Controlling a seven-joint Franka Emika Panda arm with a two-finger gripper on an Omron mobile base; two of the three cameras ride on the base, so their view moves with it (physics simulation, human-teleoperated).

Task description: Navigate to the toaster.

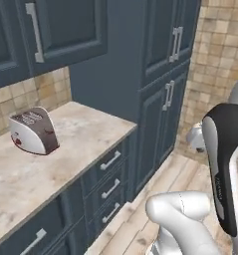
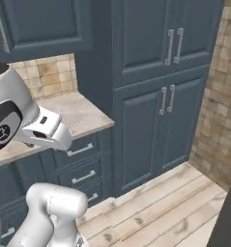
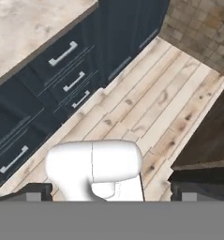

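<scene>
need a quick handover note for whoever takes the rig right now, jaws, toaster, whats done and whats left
Gripper: jaws open, holding nothing, aimed down at the wooden floor in front of the drawers.
Toaster: upright on the counter, near the tiled back wall, to the left in the left base view, well left of the tall cabinet.
Done: base is in front of the counter's right end, toaster in sight.
Left: probably turn the base left until it faces the toaster.

Even, soft rendered light with faint shadows and no glare; all views look slightly blurred and low in detail
</scene>
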